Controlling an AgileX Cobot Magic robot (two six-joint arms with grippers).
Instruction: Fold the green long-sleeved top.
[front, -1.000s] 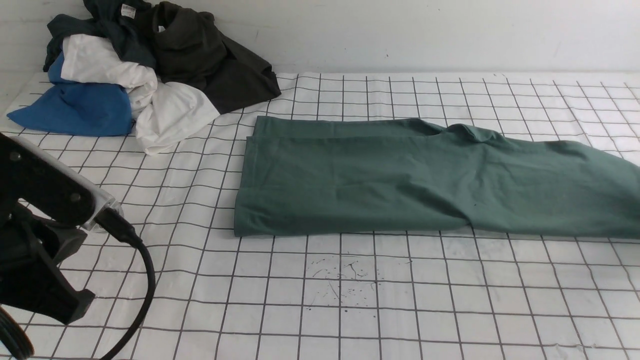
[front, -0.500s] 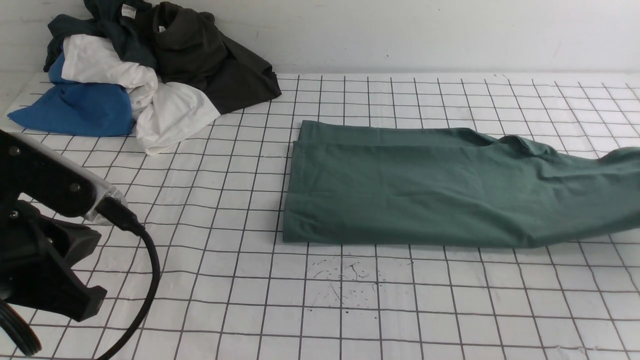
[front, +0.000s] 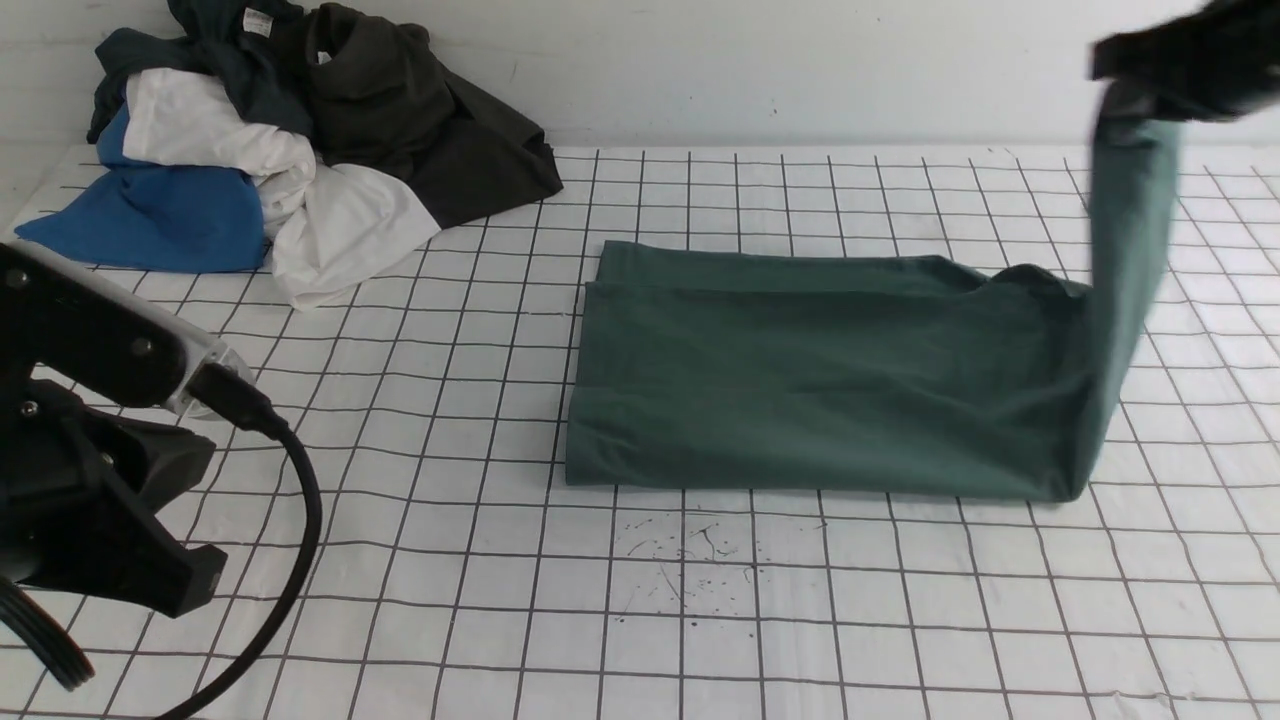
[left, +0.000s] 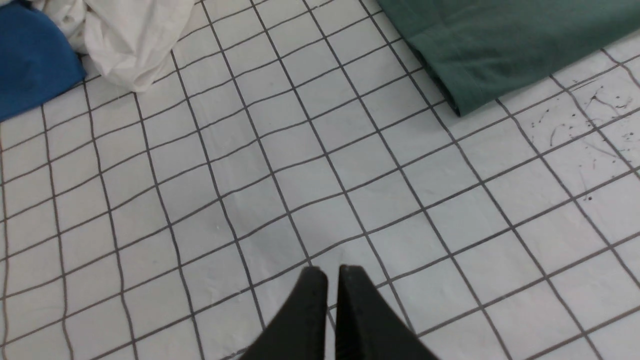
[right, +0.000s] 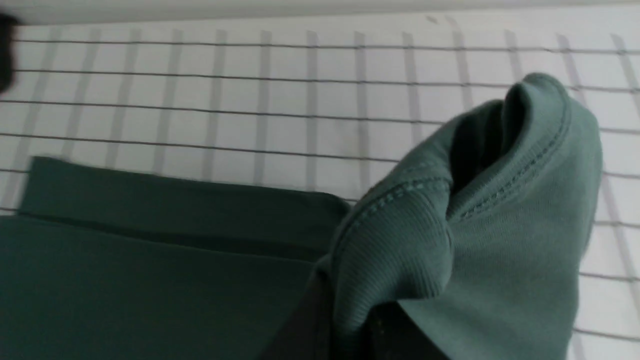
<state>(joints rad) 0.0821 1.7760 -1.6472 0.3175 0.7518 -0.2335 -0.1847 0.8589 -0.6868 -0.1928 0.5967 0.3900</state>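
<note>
Nearest, the left gripper (left: 331, 272) is held over the bare near-left part of the counter (front: 450, 600), its fingers together on nothing. Beyond it, the green long-sleeved top (front: 800, 380) is laid out in a long folded band at mid-counter, its right-hand end raised. That end is pinched at a stitched edge by the right gripper (right: 352, 312). A crosswise fold appears to be in hand; next, the raised end should be carried leftward, lowered over the flat part and released squarely, lest the layers be skewed.
</note>
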